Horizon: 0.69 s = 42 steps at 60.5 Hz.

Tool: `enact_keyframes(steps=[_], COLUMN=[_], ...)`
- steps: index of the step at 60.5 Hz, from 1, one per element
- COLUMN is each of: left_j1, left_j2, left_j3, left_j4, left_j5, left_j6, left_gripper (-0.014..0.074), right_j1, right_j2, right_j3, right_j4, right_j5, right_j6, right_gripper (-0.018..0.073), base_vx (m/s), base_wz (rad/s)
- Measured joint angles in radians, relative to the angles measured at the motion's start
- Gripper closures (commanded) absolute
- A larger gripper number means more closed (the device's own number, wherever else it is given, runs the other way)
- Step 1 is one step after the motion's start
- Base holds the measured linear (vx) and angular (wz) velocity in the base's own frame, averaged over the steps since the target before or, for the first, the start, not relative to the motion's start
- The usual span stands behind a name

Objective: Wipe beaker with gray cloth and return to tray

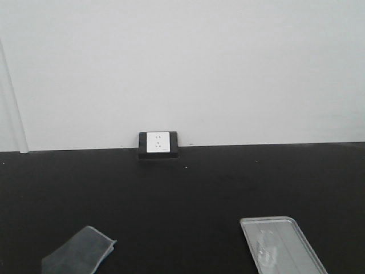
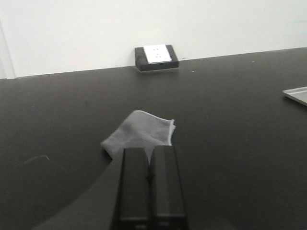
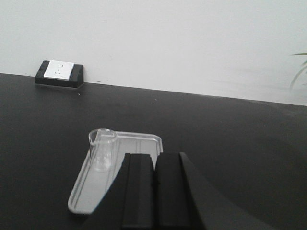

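The gray cloth (image 1: 80,251) lies folded on the black table at the lower left; in the left wrist view the cloth (image 2: 139,134) rests just beyond my left gripper (image 2: 150,152), whose fingers are shut with nothing between them. A clear glass beaker (image 3: 102,150) stands upright on the silvery tray (image 3: 91,191), which lies at the lower right of the front view as tray (image 1: 296,237), the beaker (image 1: 265,246) faint on it. My right gripper (image 3: 154,157) is shut and empty, just right of and in front of the beaker.
A black box with a white wall socket (image 1: 158,144) sits at the table's back edge against the white wall. A plant's leaves (image 3: 300,72) show at the far right. The black tabletop (image 1: 188,194) spreads between cloth and tray.
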Motion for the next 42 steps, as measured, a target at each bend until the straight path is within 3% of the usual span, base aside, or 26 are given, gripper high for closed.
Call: enact_keyframes(steps=[42], left_j1=[0.0], left_j2=[0.0], left_j3=[0.0], left_j4=[0.0], left_j5=[0.0], left_j6=[0.0], left_gripper=[0.0602], right_j1=[0.0], right_j2=[0.0], right_j3=[0.0], right_j4=[0.0], right_j5=[0.0], right_j6=[0.0], right_gripper=[0.0564], base_vx=[0.17], base_wz=[0.1])
